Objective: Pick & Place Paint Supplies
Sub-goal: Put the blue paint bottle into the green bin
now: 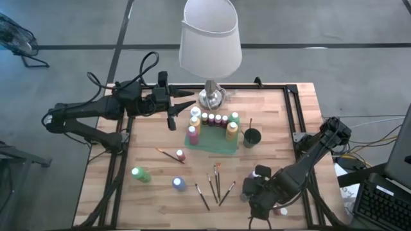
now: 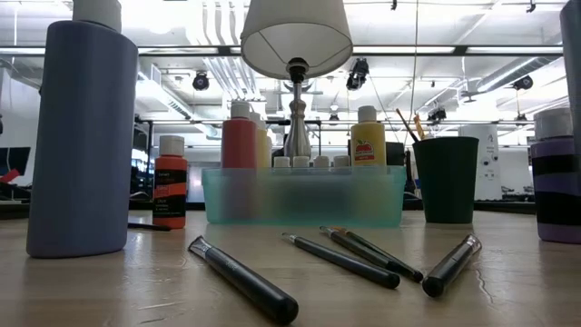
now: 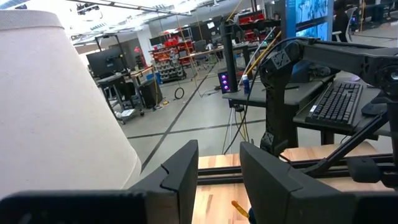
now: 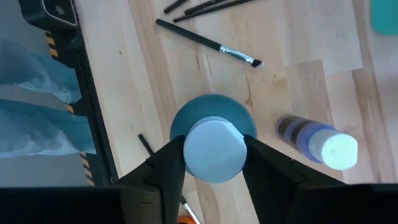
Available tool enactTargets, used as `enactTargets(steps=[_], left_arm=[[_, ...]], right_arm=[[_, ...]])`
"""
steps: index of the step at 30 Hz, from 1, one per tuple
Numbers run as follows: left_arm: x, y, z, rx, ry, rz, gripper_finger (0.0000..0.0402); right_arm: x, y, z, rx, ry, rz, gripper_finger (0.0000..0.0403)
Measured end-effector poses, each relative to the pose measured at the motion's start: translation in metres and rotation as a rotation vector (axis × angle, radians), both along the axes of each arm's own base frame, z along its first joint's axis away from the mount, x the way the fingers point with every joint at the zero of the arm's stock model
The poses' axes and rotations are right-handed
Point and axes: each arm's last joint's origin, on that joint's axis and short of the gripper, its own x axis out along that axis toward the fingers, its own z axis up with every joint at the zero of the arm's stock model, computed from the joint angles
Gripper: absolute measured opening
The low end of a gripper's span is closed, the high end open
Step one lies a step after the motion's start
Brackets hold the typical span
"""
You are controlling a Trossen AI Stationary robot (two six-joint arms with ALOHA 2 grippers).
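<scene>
So the right gripper (image 4: 214,163) sits over a blue bottle (image 4: 213,146) near the table's front right corner, fingers hugging its white cap. Squeeze squarely before lifting (a purple bottle (image 4: 317,142) lies just beside). Left gripper (image 1: 172,109) waits half-open, empty, by the lamp (image 1: 210,45).

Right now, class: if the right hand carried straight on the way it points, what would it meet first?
The right hand points down at a white-capped blue bottle, its fingers already either side of the cap; the wooden table lies beneath.

Overhead, table-level, two wrist views
</scene>
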Motion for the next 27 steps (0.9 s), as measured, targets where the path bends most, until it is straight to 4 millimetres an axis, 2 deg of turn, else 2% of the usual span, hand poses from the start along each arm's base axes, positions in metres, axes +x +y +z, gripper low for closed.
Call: enactTargets(steps=[7, 20, 27], left_arm=[[0.0, 0.0001, 0.0, 0.0, 0.0, 0.001, 0.0125], [0.0, 0.0002, 0.0, -0.001, 0.0, 0.001, 0.0125], [0.0, 0.0001, 0.0, -0.001, 0.0, 0.001, 0.0125]], right_arm=[[0.002, 0.0006, 0.0003, 0.038, 0.005, -0.005, 0.0144], [0.0041, 0.0011, 0.0001, 0.062, -0.004, -0.023, 0.0205], [0.0082, -0.0035, 0.0, 0.067, -0.003, -0.041, 0.0216]])
